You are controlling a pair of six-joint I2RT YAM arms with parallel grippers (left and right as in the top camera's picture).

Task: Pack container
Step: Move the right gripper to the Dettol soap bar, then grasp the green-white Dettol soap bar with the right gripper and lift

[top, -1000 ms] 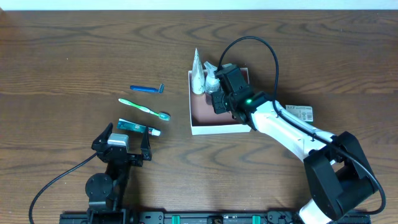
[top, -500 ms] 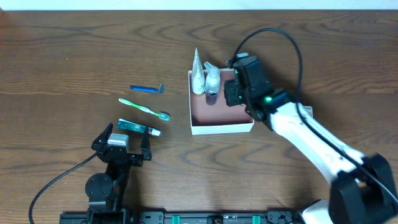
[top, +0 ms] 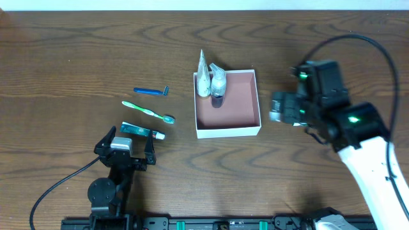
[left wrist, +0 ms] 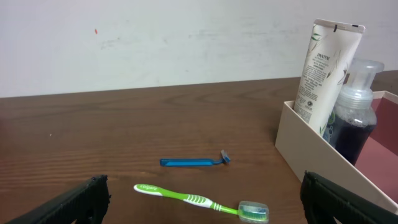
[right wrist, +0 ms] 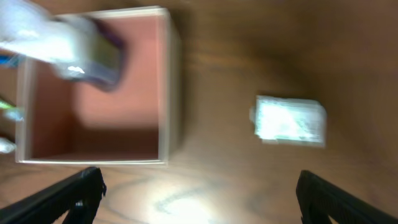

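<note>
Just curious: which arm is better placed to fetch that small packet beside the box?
Right, likely: the right arm hovers over the packet beside the container, jaws open; the left arm sits across the table by the toothbrush.

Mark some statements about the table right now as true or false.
1. A white tube and a pump bottle stand in the container. True.
2. The blue razor lies inside the container. False: it lies on the table, left of the container.
3. The right gripper holds the green toothbrush. False: it is open and empty, right of the container, and the toothbrush lies on the table.
4. The left gripper is open. True.
</note>
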